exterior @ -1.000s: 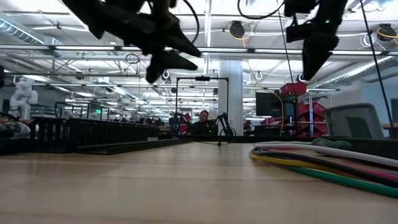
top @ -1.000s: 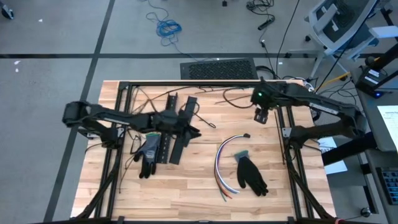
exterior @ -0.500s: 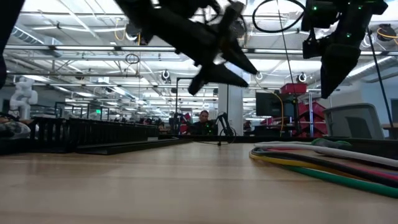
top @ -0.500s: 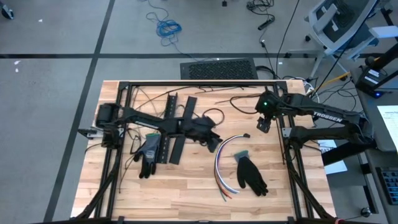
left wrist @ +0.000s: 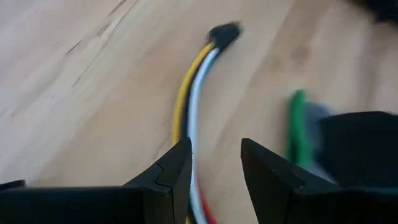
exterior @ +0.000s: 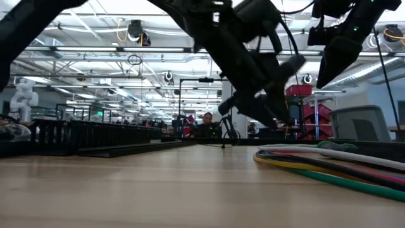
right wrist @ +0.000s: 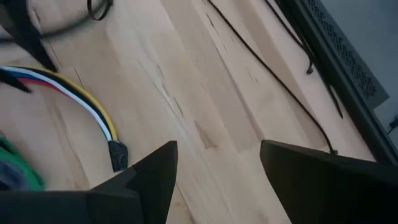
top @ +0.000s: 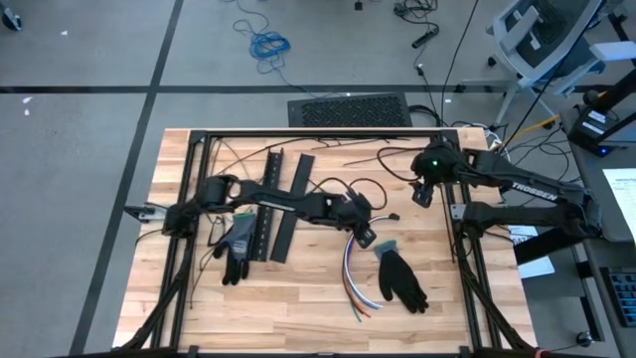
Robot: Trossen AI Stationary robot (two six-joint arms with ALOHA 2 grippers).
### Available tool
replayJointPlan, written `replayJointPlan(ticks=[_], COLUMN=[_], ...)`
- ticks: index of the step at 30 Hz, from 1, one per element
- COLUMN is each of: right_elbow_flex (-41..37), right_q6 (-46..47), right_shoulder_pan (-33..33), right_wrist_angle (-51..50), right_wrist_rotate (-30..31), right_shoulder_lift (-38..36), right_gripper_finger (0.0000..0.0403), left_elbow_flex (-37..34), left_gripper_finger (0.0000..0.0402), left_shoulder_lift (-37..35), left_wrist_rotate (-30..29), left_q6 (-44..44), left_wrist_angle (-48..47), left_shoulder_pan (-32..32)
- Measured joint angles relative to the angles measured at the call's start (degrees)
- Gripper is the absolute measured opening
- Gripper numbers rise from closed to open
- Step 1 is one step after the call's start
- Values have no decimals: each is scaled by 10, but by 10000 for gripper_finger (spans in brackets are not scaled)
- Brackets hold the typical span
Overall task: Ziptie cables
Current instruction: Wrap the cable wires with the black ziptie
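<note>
the cables (top: 356,261) lie curved on the table, beside the black glove (top: 399,277). the left gripper (top: 364,237), fingers parted and empty, hovers over their upper end; the right gripper (top: 421,194), fingers parted and empty, hangs beyond the glove.

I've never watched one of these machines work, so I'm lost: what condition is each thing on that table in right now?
cables: loose curved bundle lying flat on the table, not tied, not held.
left tool: open, empty, hanging over the bundle's upper end.
right tool: open, empty, above the table to the right of the bundle.
right glove: lying flat beside the cables.
left glove: lying flat, partly under the left arm.
black slotted strips: lying flat, untouched.
</note>
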Motion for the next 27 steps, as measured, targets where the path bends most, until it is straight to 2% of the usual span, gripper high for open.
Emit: replayJointPlan(ticks=[7, 15, 18, 20, 22, 25, 27], right_elbow_flex=[0, 0, 0, 0, 0, 0, 1], right_q6=[-9, -9, -9, -9, -10, -11, -12], right_shoulder_pan=[0, 0, 0, 0, 0, 0, 0], right_wrist_angle=[1, 2, 3, 4, 4, 7, 9], right_wrist_rotate=[0, 0, 0, 0, 0, 0, 0], right_shoulder_lift=[-17, -29, -32, -34, -37, -39, -40], right_gripper_finger=[224, 224, 224, 224, 224, 224, 224], left_elbow_flex=[62, 68, 69, 69, 69, 69, 68], left_gripper_finger=[135, 135, 135, 131, 111, 39, 19], left_shoulder_lift=[53, 79, 87, 87, 88, 89, 89], left_wrist_rotate=[-37, -63, -55, -30, -20, -2, 18], left_q6=[0, 1, 3, 13, 26, 35, 31], left_wrist_angle=[-40, -67, -68, -68, -70, -67, -66], left_shoulder_pan=[-3, -3, -3, -4, -5, -7, -5])
